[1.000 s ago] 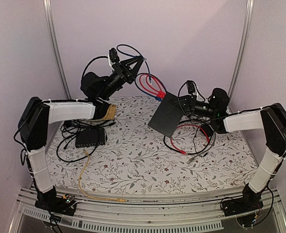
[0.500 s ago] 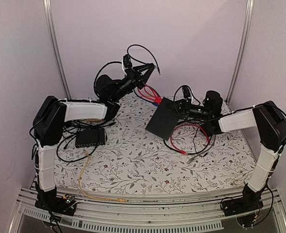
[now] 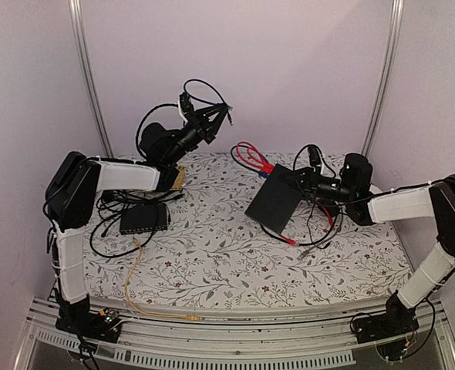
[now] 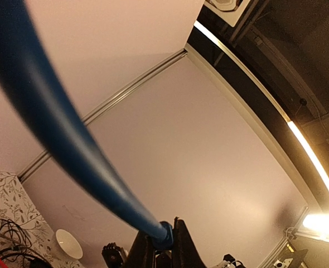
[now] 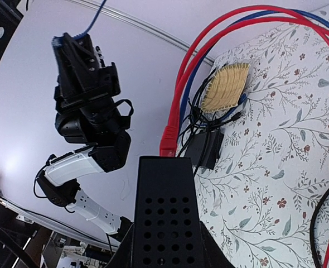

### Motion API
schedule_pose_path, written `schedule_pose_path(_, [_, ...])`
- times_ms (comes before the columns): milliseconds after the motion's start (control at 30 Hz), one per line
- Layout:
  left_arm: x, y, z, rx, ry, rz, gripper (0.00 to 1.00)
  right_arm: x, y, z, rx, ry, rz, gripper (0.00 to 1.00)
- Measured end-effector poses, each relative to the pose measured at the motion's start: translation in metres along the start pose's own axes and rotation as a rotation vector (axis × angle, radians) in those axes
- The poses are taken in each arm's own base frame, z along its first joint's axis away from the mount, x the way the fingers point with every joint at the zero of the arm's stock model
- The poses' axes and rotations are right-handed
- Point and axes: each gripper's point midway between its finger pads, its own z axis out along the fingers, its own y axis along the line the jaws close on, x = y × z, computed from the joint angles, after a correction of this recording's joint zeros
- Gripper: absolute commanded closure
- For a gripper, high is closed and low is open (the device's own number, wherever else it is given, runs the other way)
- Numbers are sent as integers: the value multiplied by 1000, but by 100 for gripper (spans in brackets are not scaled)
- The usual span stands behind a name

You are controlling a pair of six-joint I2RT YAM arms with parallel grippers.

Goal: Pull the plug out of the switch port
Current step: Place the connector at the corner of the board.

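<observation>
Table [image 3: 212, 262], floral cloth: bears a dark grey box [image 3: 144, 220] with a yellow cable [image 3: 133, 281].
Black box [image 3: 276, 202]: held tilted above the table in my right gripper [image 3: 295, 182], jaws narrow against its sides.
Red cables [image 3: 251, 156]: run into the box's far thin edge.
Blue cable [image 4: 58, 128]: leads away from my left gripper [image 4: 163, 248], raised well apart from the box.
Switch port [image 5: 164, 160]: on that far edge beside the red plug; exact socket not discernible.
Plug [image 4: 163, 234]: pinched in my left gripper's nearly closed jaws.
</observation>
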Motion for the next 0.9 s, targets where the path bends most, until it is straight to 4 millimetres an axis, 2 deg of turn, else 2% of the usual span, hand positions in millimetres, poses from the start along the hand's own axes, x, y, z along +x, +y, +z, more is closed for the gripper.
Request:
schedule_pose_path(100, [-5, 10, -8, -27, -17, 3, 100, -12, 27, -15, -8, -49, -50, 99])
schedule_pose_path(333, [3, 22, -12, -31, -14, -37, 100, -41, 93, -50, -15, -194, -223, 99])
schedule_pose_path(500, [24, 48, 0, -10, 29, -121, 100, -57, 123, -66, 1, -277, -323, 99])
schedule_pose_path(567, [42, 62, 9, -3, 68, -171, 100, -62, 130, -71, 13, -307, -354, 99])
schedule_pose_path(633, [63, 64, 17, 9, 107, -209, 100, -66, 133, -76, 28, -331, -378, 99])
schedule_pose_path(767, [114, 61, 34, 50, 204, -310, 100, -72, 138, -81, 49, -356, -407, 99])
schedule_pose_path(900, [164, 55, 47, 94, 295, -406, 99, -82, 153, -83, 46, -372, -438, 99])
